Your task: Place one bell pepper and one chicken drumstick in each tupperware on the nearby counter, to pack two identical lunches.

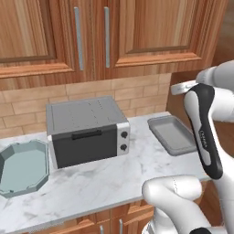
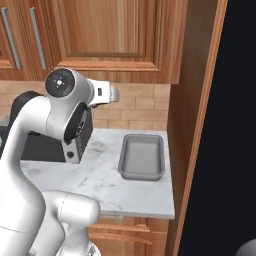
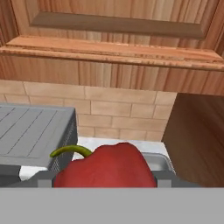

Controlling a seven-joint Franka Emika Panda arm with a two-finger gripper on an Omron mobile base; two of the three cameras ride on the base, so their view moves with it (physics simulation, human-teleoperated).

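A glossy red bell pepper with a curved green stem sits between my fingertips in the hand view, and my gripper is shut on it. It is held high above the counter, near the right end. The grey rectangular tupperware lies empty at the counter's right end, and its corner shows just behind the pepper. The pale teal octagonal tupperware lies empty at the far left. The chicken drumstick is out of view.
A silver-black toaster oven stands between the two containers. Wooden wall cabinets hang above, with a brick backsplash behind. A tall wooden side panel closes the counter's right end.
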